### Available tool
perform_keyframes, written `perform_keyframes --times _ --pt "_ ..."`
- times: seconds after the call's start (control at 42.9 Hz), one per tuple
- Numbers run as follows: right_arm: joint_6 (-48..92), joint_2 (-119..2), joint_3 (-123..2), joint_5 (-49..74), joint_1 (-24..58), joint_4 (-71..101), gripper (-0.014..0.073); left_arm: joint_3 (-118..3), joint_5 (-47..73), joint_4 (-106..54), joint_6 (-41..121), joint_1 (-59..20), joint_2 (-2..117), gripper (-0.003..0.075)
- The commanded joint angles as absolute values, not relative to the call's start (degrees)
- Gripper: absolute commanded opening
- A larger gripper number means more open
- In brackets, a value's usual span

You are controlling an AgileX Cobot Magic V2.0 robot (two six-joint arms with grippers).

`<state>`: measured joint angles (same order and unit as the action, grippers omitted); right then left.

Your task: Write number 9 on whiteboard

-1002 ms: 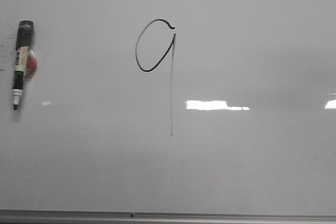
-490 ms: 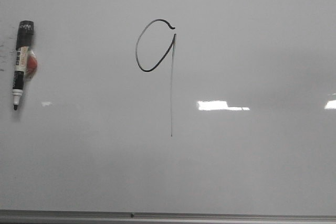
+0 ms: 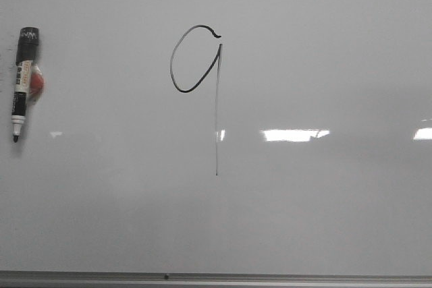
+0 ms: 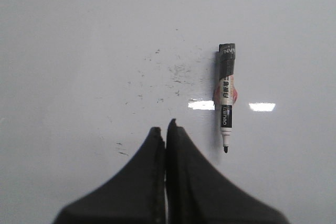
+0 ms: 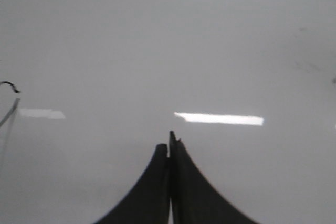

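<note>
Since a second ago the front view has slid a little: the number 9 (image 3: 196,65) and the marker (image 3: 21,84) sit slightly further left, and the light patch has drifted.

The 9 is drawn on the whiteboard (image 3: 324,207), loop above, thin tail running down toward the grey edge strip (image 3: 270,278); bare board lies to the right of the 9 and below it. The marker lies uncapped, well left of the 9, near the picture's border. The left wrist view shows the smudged specks beside the marker; the right wrist view catches the 9's hook (image 5: 11,86). Left gripper (image 4: 164,129) and right gripper (image 5: 169,142) are both closed, empty, above the board.
</note>
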<state>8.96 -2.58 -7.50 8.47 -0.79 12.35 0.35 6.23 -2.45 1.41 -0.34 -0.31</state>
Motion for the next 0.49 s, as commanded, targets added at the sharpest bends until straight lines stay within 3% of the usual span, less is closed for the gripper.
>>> perform_keyframes --times 0.0,0.233,0.466 --pt "1.75 -1.95 -6.52 4.64 -3.97 5.06 -0.0099 0.53 2.05 -2.32 0.73 -0.29 -1.42 -0.0019" --pt "1.21 1.63 1.25 2.18 -4.45 3.46 -0.0099 0.53 2.05 -2.32 0.73 -0.29 -1.42 -0.0019" --pt "1.21 1.70 1.35 3.81 -4.45 3.52 -0.0099 0.53 2.05 -2.32 0.73 -0.29 -1.42 -0.0019"
